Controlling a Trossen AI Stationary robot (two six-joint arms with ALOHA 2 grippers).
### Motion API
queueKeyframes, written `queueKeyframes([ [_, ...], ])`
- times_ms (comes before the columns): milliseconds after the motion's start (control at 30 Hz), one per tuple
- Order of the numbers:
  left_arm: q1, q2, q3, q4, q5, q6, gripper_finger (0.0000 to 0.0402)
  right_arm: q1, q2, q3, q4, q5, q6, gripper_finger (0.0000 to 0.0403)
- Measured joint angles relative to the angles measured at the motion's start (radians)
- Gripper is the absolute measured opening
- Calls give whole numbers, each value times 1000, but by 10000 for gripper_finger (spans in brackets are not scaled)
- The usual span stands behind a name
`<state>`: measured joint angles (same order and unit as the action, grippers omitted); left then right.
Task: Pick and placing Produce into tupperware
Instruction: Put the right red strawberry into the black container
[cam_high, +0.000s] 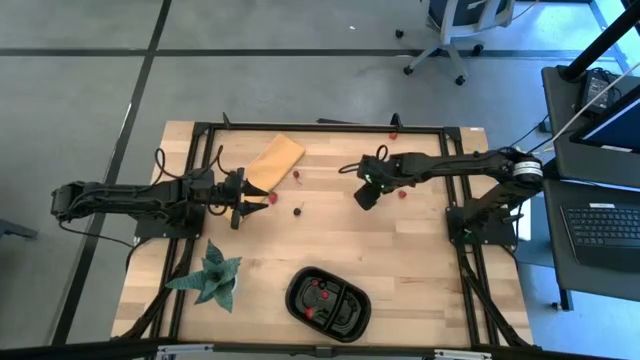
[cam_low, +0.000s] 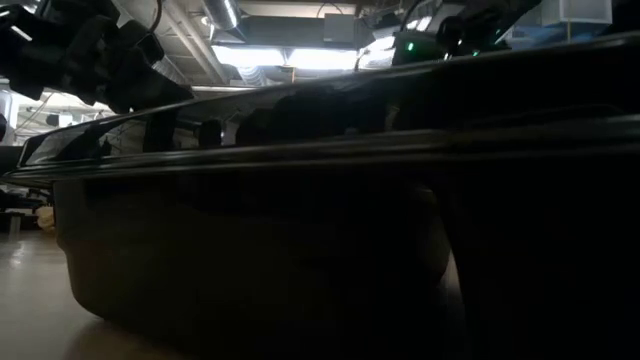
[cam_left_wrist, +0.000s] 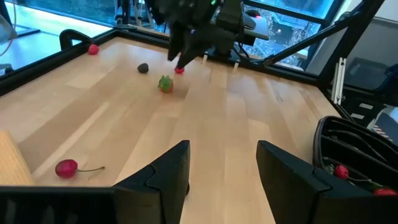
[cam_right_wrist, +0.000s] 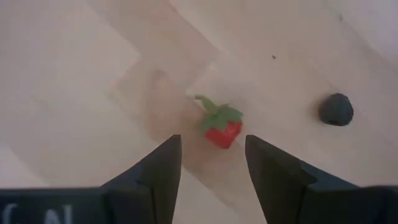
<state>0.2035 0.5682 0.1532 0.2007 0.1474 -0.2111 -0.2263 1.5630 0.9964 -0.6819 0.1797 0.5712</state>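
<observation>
My right gripper (cam_high: 365, 197) hangs over the middle of the table, open and pointing down. In its wrist view the fingers (cam_right_wrist: 211, 146) stand on either side of a small red strawberry (cam_right_wrist: 221, 129) with a green top. The strawberry lies on the wood just past the fingertips, untouched. A dark berry (cam_right_wrist: 336, 109) lies off to one side. My left gripper (cam_high: 240, 200) waits open (cam_left_wrist: 221, 149) near the table's left side, beside a cherry (cam_left_wrist: 67, 167) with a stem. The black tray (cam_high: 328, 302) sits near the table's near edge and holds a few red fruits (cam_left_wrist: 340, 170).
A tan board (cam_high: 275, 160) lies at the far left, and a green spiky plant (cam_high: 210, 278) stands at the near left. Loose fruits (cam_high: 402, 193) (cam_high: 297, 175) (cam_high: 393, 133) dot the far half. The tray's dark wall (cam_low: 300, 250) fills the low view.
</observation>
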Motion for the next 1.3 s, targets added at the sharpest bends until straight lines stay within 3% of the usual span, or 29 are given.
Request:
queueKeyframes([
  [233,0,0,0,0,0,2,178,-8,81,0,6,0,-56,181],
  [533,0,1,0,-1,0,3,178,-13,94,0,33,2,-84,183],
  [933,0,1,0,-1,-1,3,178,-14,94,0,54,3,-86,287],
  [1300,0,1,0,-1,-1,3,178,-33,114,0,53,11,-70,296],
])
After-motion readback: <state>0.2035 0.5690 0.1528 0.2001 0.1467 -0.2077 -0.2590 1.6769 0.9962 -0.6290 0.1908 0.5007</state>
